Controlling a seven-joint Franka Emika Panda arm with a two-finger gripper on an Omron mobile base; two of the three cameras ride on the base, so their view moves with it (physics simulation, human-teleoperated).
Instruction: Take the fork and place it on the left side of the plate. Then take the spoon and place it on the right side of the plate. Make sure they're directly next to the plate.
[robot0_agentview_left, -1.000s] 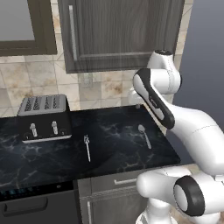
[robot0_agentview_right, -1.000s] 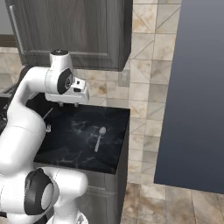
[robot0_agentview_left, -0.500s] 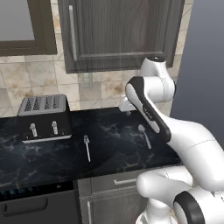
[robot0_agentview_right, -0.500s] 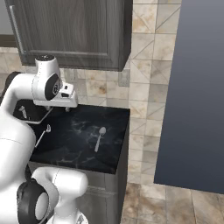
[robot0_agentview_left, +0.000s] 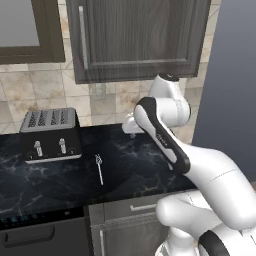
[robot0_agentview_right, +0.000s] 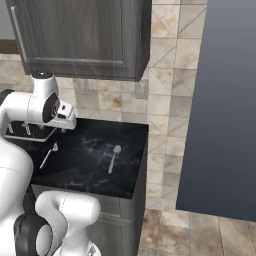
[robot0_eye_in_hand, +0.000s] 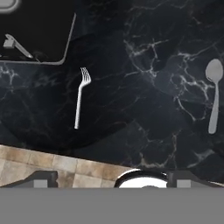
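Note:
The fork (robot0_eye_in_hand: 80, 103) lies flat on the black marble counter, tines toward the toaster; it also shows as the fork (robot0_agentview_left: 99, 168) and the fork (robot0_agentview_right: 48, 155). To its right lies the spoon (robot0_eye_in_hand: 213, 98), seen again as the spoon (robot0_agentview_right: 114, 157), bowl toward the wall. My gripper (robot0_eye_in_hand: 114, 179) hangs open and empty high over the counter's back edge, between the two pieces and touching neither. The gripper (robot0_agentview_left: 131, 131) sits by the backsplash, and the gripper (robot0_agentview_right: 64, 128) is right of the toaster. The plate is out of view.
A silver-topped toaster (robot0_agentview_left: 50, 134) stands at the back left of the counter, also seen as the toaster (robot0_eye_in_hand: 35, 30). Dark wall cabinets (robot0_agentview_left: 135, 40) hang above. The counter (robot0_agentview_right: 135, 165) ends at its right edge beside a tall dark panel (robot0_agentview_right: 225, 100).
The arm has swung left along the back wall and the hand has dropped a little. Fork and spoon lie where they were.

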